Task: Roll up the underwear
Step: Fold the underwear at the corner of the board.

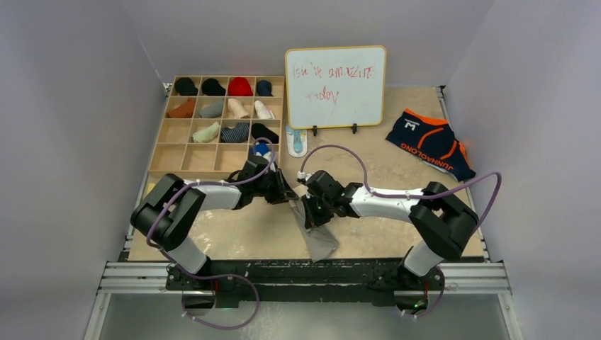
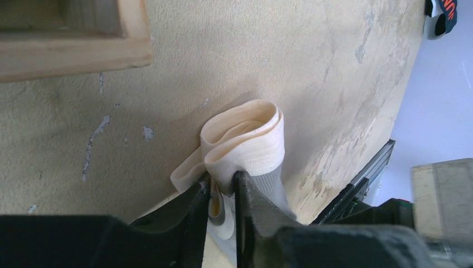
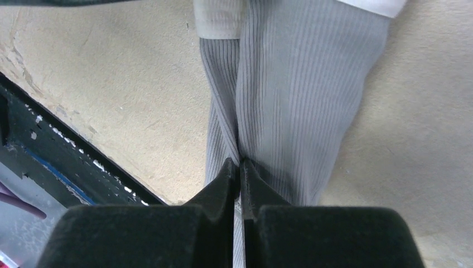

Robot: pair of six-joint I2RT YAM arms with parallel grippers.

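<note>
Left gripper (image 2: 222, 181) was found pressed together on the cream waistband (image 2: 245, 139) of the grey briefs (image 3: 301, 84), with the band folded into a loose loop just beyond the fingertips. Right gripper (image 3: 240, 167) was likewise closed, pinching a fold of the grey ribbed fabric away from the waistband, its jaws nearly meeting on the cloth.

Both grippers stood close together over the middle of the table (image 1: 368, 234), nearer its near edge than its far edge. From the overhead view, the grey fabric trailed from the two grips toward the near edge. Whether the trailing end rested on the surface could not be told.

Navy briefs (image 1: 430, 144) — orange trim, white lettering — lay spread flat near the far right corner, well apart from both grippers and untouched.

Other items noted:
- A wooden divider tray (image 1: 172, 157) sat at the far left corner. Its far compartments held socks (image 1: 234, 132) and its nearest ones were bare except the right one, which held a blue item.
- A whiteboard (image 1: 335, 86) with red handwriting stood upright at the far edge — just right of the tray.
</note>
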